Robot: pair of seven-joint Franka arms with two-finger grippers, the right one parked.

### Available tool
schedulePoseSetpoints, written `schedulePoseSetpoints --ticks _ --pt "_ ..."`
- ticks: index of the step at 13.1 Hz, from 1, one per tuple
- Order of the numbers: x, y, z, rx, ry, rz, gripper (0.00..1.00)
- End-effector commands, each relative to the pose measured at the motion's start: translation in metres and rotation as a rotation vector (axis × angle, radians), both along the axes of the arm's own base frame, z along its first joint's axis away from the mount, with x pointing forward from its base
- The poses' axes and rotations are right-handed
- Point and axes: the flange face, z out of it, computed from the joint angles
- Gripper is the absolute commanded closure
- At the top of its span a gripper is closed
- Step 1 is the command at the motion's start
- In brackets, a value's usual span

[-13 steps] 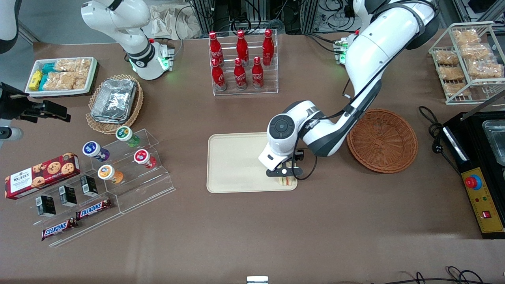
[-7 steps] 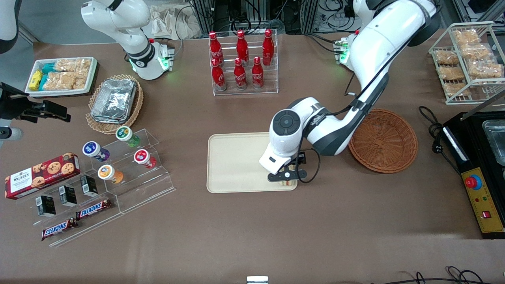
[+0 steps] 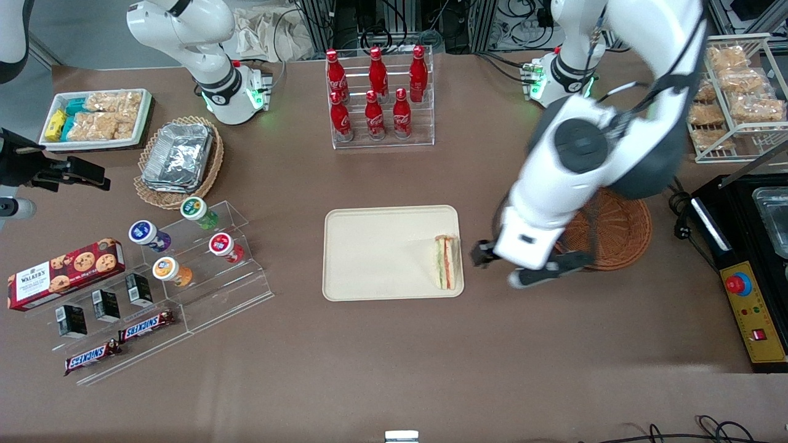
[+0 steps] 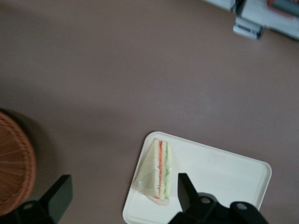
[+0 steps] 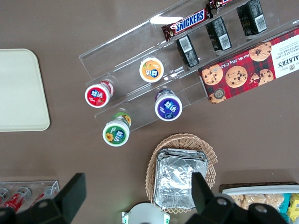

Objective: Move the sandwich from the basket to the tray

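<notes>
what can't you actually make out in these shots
- Basket: in the front view the working arm covers much of it; in the left wrist view the frame edge cuts it off, so its inside is only partly visible.
- Tool: open, raised between tray and basket; blurred by motion in the front view.
- Sandwich: lies on the tray at its edge nearest the basket; its clear wrap is hardly discernible.
</notes>
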Motion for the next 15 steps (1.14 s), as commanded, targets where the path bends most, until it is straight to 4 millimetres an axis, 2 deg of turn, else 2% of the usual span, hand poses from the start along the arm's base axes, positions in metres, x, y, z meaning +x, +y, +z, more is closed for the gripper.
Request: schedulePoseSetpoints --ticks 1,3,5,6,8,10,12,13,14,15 --pt "-0.016 0.04 0.037 0.024 0.023 0.05 0.0" --pt "-0.021 0.105 0.066 0.055 0.049 0.016 0.0" --pt "-0.045 0.189 0.086 -0.032 0.124 -0.052 0.0" --pt "-0.061 0.224 0.091 -0.071 0.118 -0.118 0.0" --pt "-0.09 0.267 0.097 -0.072 0.09 -0.229 0.0" --pt "-0.088 0.276 0.096 0.027 0.088 -0.237 0.0" --pt "-0.082 0.257 0.097 0.06 0.084 -0.287 0.0" --pt "-0.078 0.255 0.098 0.061 0.083 -0.287 0.0" --pt "-0.07 0.245 0.093 0.072 0.09 -0.302 0.0" --pt "-0.063 0.268 0.087 0.073 0.106 -0.261 0.0"
